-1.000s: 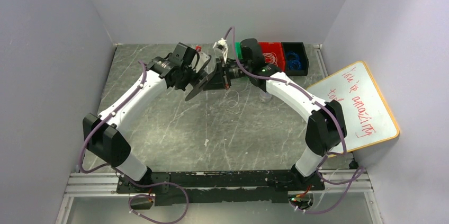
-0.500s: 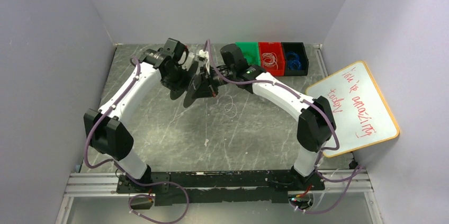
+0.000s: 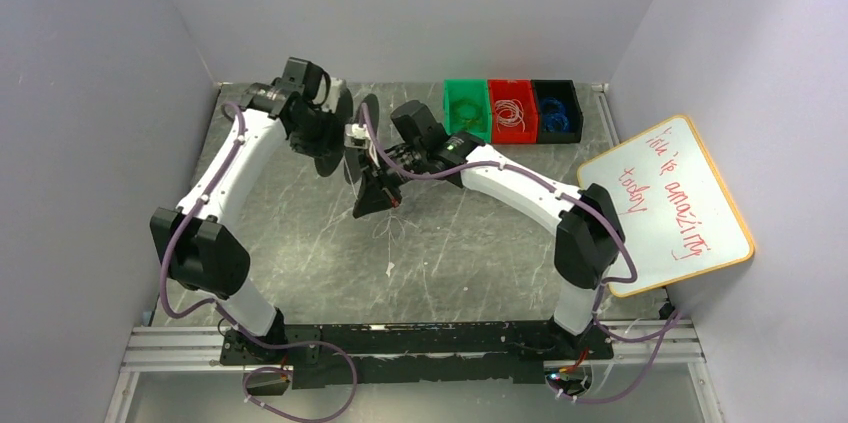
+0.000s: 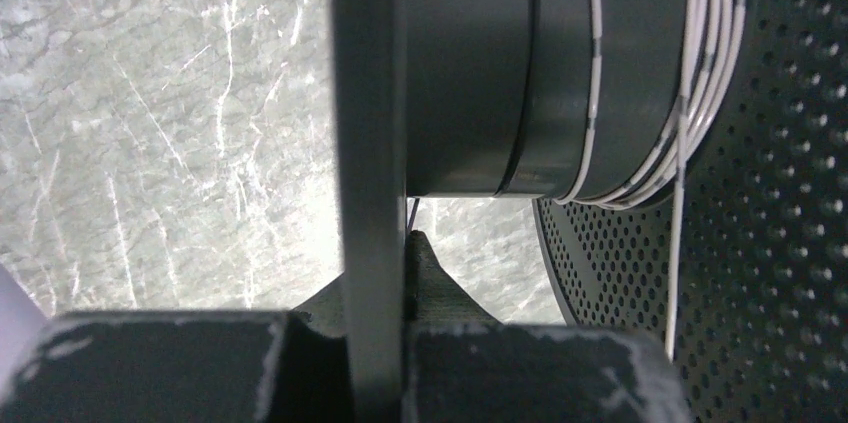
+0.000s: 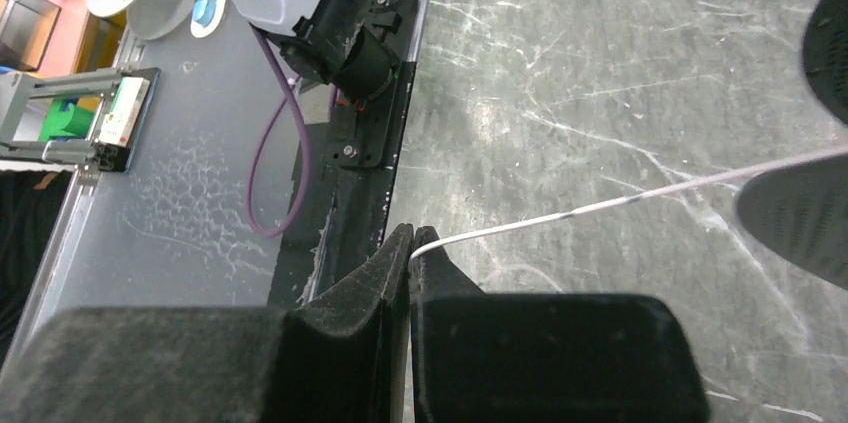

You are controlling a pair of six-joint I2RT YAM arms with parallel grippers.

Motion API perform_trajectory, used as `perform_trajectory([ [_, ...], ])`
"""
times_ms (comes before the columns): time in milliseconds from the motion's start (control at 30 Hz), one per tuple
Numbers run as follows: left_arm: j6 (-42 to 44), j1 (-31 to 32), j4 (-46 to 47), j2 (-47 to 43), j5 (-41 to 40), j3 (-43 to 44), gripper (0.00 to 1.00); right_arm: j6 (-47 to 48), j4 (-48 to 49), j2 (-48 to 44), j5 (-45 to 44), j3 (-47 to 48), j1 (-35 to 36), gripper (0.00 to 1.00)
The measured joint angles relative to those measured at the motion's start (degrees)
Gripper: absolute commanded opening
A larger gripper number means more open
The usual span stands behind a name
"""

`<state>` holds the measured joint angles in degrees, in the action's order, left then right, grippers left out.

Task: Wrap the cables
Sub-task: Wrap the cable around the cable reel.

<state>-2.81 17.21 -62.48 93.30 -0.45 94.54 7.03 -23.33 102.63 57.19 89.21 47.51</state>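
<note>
While left gripper [image 4: 375,278] pinches the spool [image 4: 470,73] rim, right gripper [image 5: 410,245] pinches the cable [image 5: 600,205]
Cable turns hug the perforated flange [image 4: 785,193]

Left arm [image 3: 235,158] and right arm [image 3: 520,188] bend inward, wrists close; left fingers [image 4: 150,363] and right fingers [image 5: 360,293] pinched closed.

Whitish cable [image 4: 592,113]; black perforated spool [image 4: 460,63]; grey, white-veined table [image 4: 150,123].

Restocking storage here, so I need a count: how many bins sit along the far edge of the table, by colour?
green bin: 1
red bin: 1
black bin: 1
Total: 3
</note>
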Motion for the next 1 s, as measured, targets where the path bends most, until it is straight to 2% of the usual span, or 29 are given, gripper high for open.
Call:
perform_trajectory([
  [233,-2.93,-5.25,-0.28,-0.39,7.96,5.09,0.02,1.79,-0.79,2.47,1.86,0.0,0.57,0.05],
  [567,-6.08,-10.97,-0.61,-5.01,20.41,6.14,0.02,4.04,-2.56,4.11,5.05,0.79,0.83,0.08],
  [733,-8.04,-15.17,0.63,-6.16,24.96,8.96,0.02,5.57,-4.9,4.11,7.17,0.85,1.11,0.11],
  [1000,-10.29,-18.8,3.67,-7.26,30.16,11.67,0.02,6.93,-7.45,4.42,13.11,0.66,0.13,0.11],
])
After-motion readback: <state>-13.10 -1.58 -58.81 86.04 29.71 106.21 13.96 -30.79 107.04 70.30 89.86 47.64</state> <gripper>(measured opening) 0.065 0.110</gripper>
